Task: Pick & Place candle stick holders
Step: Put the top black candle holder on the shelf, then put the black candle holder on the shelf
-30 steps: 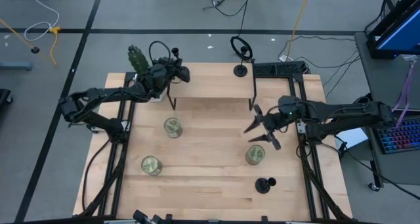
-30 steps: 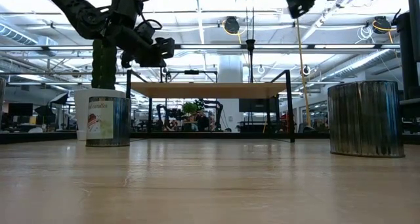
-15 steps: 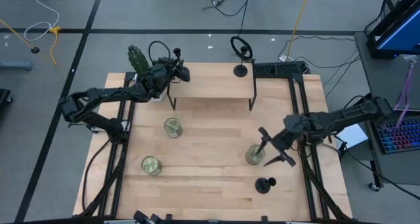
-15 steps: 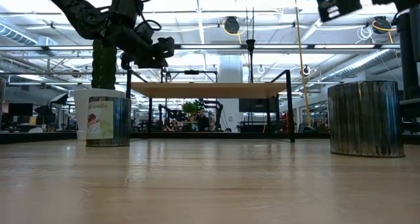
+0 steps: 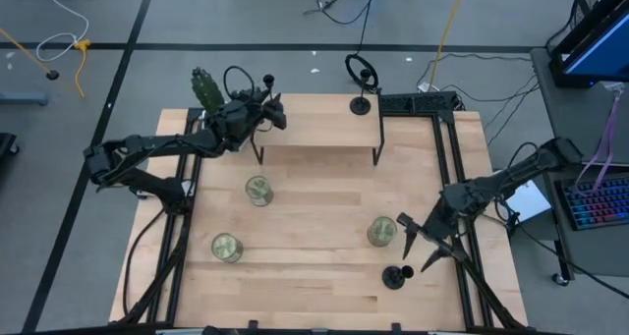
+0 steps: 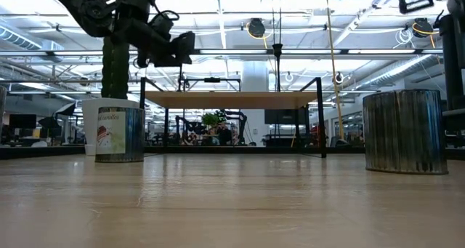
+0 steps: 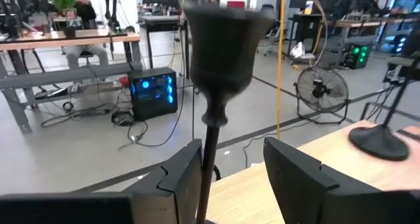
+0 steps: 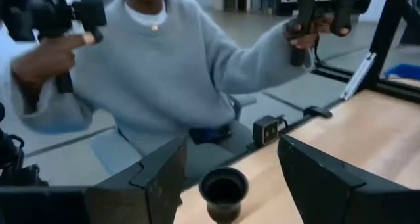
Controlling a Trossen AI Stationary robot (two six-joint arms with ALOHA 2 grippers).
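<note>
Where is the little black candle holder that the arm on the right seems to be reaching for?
In the high view, the candle stick holder stands near the table's front right edge, just below the right gripper and a metal tin.

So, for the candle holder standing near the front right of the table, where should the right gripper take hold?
Probably on the thin stem just below the cup, coming straight from above. The candle holder stands upright on its flared base, nothing touching it, and the open right gripper already hovers beside it; its wrist view shows the cup between the fingers.
</note>
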